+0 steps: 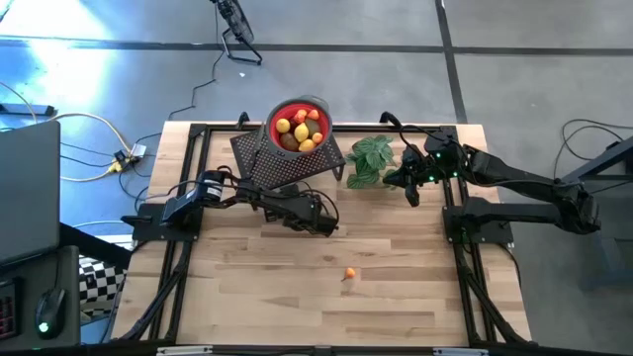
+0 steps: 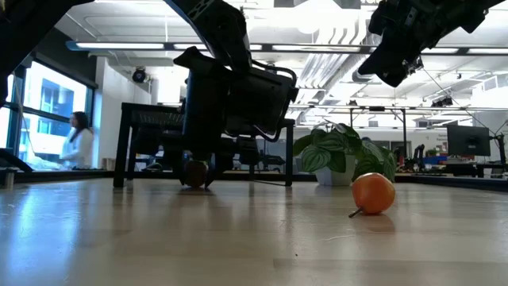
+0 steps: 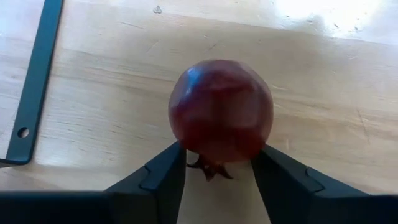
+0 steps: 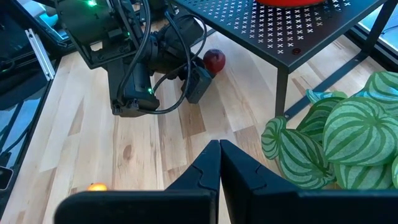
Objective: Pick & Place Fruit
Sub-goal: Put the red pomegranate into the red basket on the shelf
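Fruit mostly sits gathered already: the red bowl point(image 1: 300, 127) on the black mesh stand point(image 1: 287, 158) at the far side holds several yellow, orange and red pieces. Nearest the front edge, one orange fruit point(image 1: 349, 275) lies alone on the table point(image 1: 396, 307), well apart from both arms and untouched. Farther in, the left gripper point(image 3: 217, 177) is low over the wood with its fingers point(image 3: 163, 177) set either side of a dark red fruit point(image 3: 221, 119), touching or nearly touching it; whether they clamp it I cannot tell. Beyond, by the leafy plant point(image 1: 370, 158), the right gripper point(image 4: 219, 163) waits raised with its fingers pressed together, holding nothing. By my judgement two pieces remain to be bowled.
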Available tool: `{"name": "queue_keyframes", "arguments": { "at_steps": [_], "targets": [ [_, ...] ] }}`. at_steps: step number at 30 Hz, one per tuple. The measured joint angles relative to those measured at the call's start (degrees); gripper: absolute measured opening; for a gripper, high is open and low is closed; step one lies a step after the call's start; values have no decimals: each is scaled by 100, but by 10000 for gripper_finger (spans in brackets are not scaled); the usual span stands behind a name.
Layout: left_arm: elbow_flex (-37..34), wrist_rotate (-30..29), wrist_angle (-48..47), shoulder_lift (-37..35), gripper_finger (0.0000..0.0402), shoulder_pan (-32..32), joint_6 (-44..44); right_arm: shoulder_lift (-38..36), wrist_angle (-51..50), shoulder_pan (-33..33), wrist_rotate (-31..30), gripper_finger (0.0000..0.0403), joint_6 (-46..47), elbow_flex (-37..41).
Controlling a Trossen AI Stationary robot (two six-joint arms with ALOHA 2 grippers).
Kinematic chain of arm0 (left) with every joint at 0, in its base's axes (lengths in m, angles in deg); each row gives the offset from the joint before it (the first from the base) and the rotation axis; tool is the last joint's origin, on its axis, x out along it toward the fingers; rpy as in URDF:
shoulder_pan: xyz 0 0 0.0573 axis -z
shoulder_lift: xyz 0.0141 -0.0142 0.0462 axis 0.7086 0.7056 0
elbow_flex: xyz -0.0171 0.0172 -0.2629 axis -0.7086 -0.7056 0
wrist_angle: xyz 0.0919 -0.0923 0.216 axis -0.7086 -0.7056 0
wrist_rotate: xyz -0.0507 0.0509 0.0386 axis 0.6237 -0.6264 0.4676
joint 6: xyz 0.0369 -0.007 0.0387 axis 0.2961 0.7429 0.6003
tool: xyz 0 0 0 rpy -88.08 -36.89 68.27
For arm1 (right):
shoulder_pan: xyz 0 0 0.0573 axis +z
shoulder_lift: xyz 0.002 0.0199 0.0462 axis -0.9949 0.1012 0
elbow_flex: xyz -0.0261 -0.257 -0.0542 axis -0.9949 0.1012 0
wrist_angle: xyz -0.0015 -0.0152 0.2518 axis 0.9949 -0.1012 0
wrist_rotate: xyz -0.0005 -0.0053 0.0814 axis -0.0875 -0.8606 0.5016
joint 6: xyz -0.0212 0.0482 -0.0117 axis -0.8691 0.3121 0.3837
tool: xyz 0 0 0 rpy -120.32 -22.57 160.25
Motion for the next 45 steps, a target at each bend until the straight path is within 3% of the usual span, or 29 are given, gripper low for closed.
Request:
{"name": "queue_keyframes", "arguments": {
  "at_steps": [24, 45],
  "targets": [
    [0, -7, 296, 0, 62, 0, 21, 0, 0, 1, 0, 2, 0, 0],
    [193, 167, 674, -9, 53, 100, 685, 0, -2, -1, 4, 2, 2, 0]
  ]
}}
